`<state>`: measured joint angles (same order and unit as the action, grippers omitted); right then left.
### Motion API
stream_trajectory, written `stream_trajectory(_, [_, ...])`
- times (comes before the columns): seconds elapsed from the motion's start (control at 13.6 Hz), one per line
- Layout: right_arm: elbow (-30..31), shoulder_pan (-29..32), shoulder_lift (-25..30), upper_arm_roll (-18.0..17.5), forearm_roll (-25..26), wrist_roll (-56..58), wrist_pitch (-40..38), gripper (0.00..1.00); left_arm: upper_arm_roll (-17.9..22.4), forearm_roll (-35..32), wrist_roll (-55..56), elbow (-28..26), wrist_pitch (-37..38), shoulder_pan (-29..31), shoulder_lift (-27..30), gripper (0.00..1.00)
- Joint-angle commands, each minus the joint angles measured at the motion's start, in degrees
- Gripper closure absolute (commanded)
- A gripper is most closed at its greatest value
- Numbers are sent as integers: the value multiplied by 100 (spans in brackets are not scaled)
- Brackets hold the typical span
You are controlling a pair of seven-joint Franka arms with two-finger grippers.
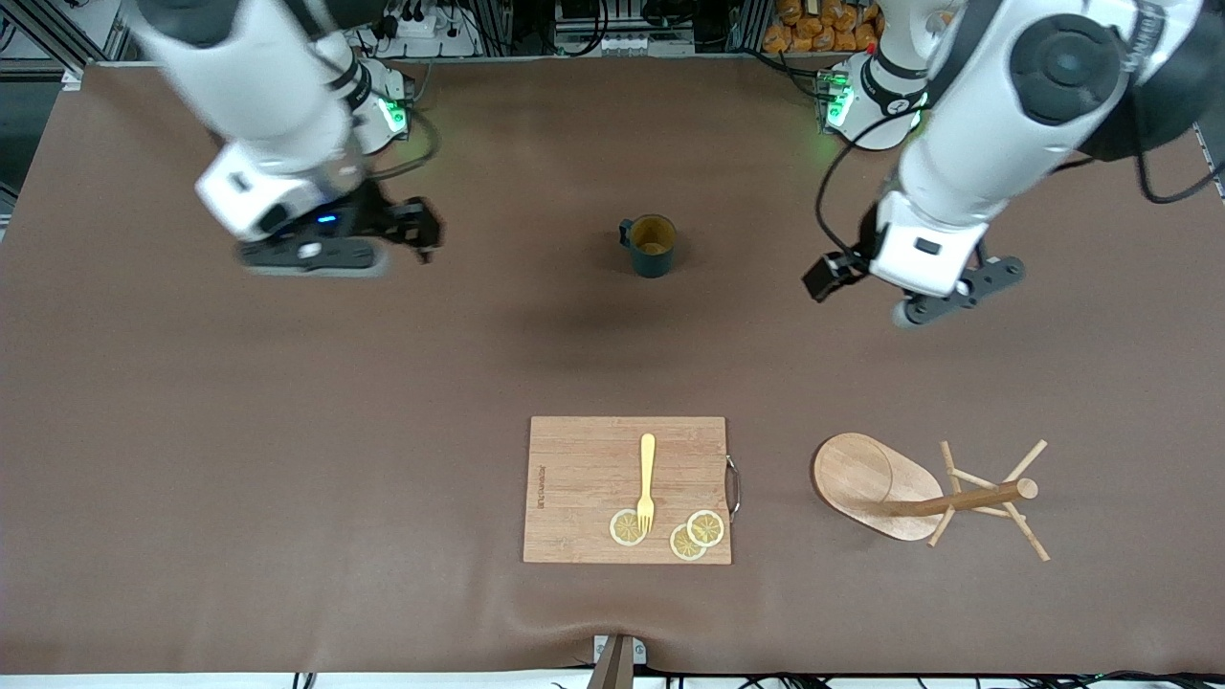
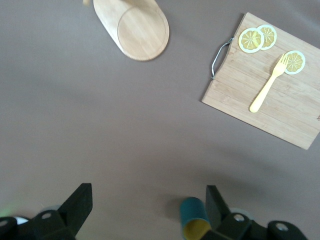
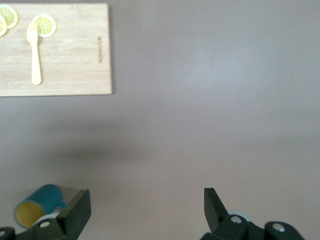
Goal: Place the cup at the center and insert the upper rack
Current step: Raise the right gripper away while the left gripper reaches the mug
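Observation:
The dark teal cup (image 1: 651,246) stands upright on the brown table, midway between the arms, handle toward the right arm's end. It also shows in the left wrist view (image 2: 195,220) and the right wrist view (image 3: 37,205). The wooden mug tree (image 1: 919,493) stands upright, nearer to the front camera than the cup, toward the left arm's end; its oval base (image 2: 140,27) shows in the left wrist view. My left gripper (image 1: 943,292) (image 2: 148,205) is open and empty above the table beside the cup. My right gripper (image 1: 311,256) (image 3: 146,207) is open and empty.
A rectangular wooden cutting board (image 1: 574,478) lies nearer to the front camera than the cup, with a yellow fork (image 1: 647,478) and three lemon slices (image 1: 627,527) on it. It has a metal handle (image 1: 734,486) facing the mug tree.

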<state>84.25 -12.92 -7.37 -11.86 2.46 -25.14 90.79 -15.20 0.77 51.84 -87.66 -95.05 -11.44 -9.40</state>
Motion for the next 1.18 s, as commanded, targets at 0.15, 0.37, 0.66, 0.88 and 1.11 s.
stream_trajectory(0.15, [48, 1351, 183, -185, -36, 1439, -175, 0, -88, -629, 511, 21, 74, -473, 61, 0])
stream_trajectory(0.37, [153, 1985, 183, -185, -36, 2056, -166, 0, -88, -875, 433, 30, 118, -465, 87, 0])
stream_trajectory(0.66, [364, 2478, 122, -177, 26, 2189, 17, 0, -289, -798, 1632, 30, 206, -561, 114, 0])
stream_trajectory(0.88, [461, 2602, 113, -142, 44, 2521, 387, 0, -580, -858, 3090, 12, 206, -911, 26, 0])
stream_trajectory(1.11, [461, 2716, 113, -115, 44, 2664, 387, 0, -616, -920, 3990, 21, 197, -1456, -132, 0])
